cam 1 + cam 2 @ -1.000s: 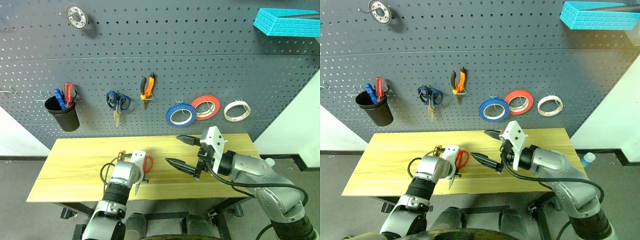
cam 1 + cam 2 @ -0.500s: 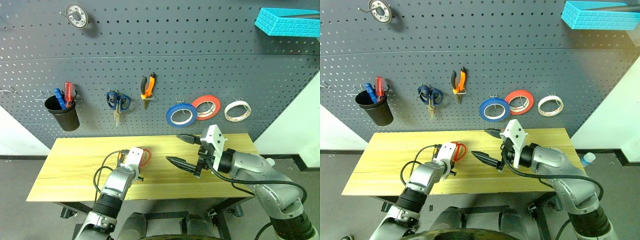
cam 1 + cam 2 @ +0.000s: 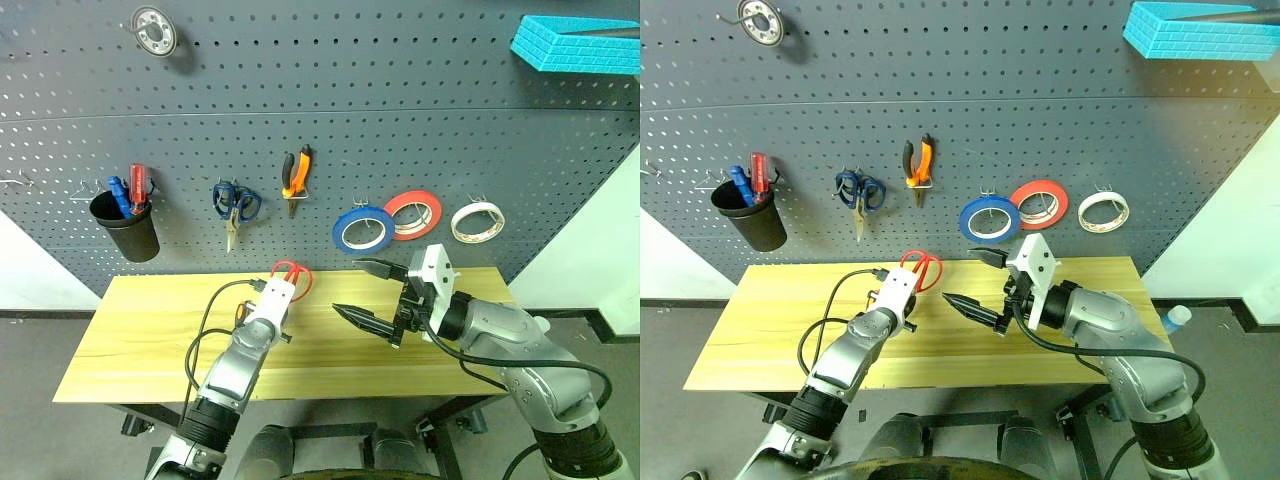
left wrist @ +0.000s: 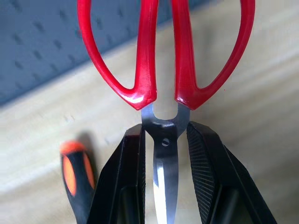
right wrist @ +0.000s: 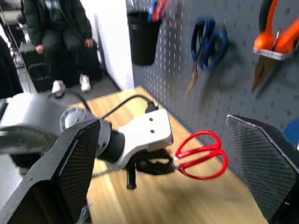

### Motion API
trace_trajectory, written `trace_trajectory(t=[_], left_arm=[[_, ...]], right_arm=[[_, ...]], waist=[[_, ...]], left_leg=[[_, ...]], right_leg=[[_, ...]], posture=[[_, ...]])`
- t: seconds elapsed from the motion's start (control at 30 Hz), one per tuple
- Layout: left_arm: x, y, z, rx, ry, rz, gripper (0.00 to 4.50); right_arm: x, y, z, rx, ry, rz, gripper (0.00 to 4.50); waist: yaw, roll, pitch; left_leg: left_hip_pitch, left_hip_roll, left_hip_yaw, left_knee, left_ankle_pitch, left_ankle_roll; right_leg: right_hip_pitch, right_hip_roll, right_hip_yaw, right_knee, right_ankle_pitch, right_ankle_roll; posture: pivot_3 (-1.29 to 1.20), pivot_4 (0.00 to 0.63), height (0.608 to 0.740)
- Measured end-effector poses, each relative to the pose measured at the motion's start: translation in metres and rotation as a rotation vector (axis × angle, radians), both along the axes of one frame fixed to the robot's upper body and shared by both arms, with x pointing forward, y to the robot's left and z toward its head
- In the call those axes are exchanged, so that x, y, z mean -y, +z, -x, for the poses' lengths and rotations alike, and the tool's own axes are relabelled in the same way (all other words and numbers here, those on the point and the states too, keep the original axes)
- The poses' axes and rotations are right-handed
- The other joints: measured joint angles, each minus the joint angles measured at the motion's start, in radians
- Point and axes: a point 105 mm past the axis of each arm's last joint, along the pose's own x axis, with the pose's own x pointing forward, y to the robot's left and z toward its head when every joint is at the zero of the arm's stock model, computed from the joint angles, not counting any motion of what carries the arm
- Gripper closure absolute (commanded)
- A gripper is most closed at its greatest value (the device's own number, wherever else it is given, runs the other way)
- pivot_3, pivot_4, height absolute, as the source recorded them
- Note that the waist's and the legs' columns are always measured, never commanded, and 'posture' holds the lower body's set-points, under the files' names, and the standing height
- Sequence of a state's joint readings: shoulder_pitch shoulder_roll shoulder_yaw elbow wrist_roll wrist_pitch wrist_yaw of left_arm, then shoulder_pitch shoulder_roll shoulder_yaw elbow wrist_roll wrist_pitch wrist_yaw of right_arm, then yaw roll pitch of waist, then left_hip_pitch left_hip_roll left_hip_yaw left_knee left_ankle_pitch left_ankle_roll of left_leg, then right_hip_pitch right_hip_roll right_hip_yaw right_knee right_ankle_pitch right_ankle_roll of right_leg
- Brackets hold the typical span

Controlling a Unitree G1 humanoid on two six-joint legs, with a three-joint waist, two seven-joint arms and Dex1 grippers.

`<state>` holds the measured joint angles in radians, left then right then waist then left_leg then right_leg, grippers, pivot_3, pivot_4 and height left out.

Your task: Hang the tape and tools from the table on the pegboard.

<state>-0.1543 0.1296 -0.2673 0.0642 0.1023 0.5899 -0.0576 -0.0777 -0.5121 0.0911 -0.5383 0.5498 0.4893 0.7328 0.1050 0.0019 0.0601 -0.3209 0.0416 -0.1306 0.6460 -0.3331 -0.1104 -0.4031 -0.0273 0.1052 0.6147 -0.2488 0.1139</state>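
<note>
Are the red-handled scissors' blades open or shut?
Shut. The red-handled scissors show their handle loops close together, and the left gripper has its black fingers clamped on the blades at the pivot.

Support: the table (image 3: 140, 330), a long rectangle with a light yellowish wood-grain top, standing just in front of the pegboard (image 3: 300, 120).
Lying on it: a screwdriver (image 4: 74, 182) with an orange-and-black handle, flat on the wood.
Its place: just beside the left gripper (image 4: 166, 154), under that arm, near the table's middle.
Rest of the top: bare wood grain on both sides of the screwdriver.
</note>
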Motion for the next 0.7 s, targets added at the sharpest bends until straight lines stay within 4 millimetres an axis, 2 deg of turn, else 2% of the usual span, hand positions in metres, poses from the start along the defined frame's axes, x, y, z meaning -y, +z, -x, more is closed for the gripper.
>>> trace_trajectory(t=[0.23,0.37,0.5,0.7], left_arm=[[0.008,0.03,-0.005,0.221,-0.086,0.065,3.56],[0.01,0.042,-0.004,0.316,-0.121,0.089,3.56],[0.013,0.065,-0.002,0.431,-0.153,0.108,3.56],[-0.003,0.084,0.01,0.576,-0.117,0.024,3.56]], right_arm=[[-0.001,0.019,-0.001,0.13,-0.054,-0.144,0.0],[0.0,0.019,-0.001,0.142,-0.073,-0.169,0.0],[0.003,0.015,-0.005,0.147,-0.103,-0.192,0.0],[0.008,0.004,-0.011,0.129,-0.121,-0.161,0.0]], waist=[[0.019,0.0,0.0],[0.021,0.0,0.0],[0.02,0.0,0.0],[0.021,0.001,-0.001]], left_leg=[[0.0,0.0,0.0,0.0,0.0,0.0],[0.0,0.0,0.0,0.0,0.0,0.0],[0.0,0.0,0.0,0.0,0.0,0.0],[0.001,0.0,0.0,0.0,0.0,0.0]], right_leg=[[0.0,0.0,0.0,0.0,0.0,0.0],[0.0,0.0,0.0,0.0,0.0,0.0],[0.0,0.0,0.0,0.001,0.0,0.0],[0.0,0.0,0.001,0.001,0.0,0.0]], posture=[[0.29,0.0,0.74],[0.3,0.0,0.74],[0.3,0.0,0.74],[0.32,0.0,0.74]])
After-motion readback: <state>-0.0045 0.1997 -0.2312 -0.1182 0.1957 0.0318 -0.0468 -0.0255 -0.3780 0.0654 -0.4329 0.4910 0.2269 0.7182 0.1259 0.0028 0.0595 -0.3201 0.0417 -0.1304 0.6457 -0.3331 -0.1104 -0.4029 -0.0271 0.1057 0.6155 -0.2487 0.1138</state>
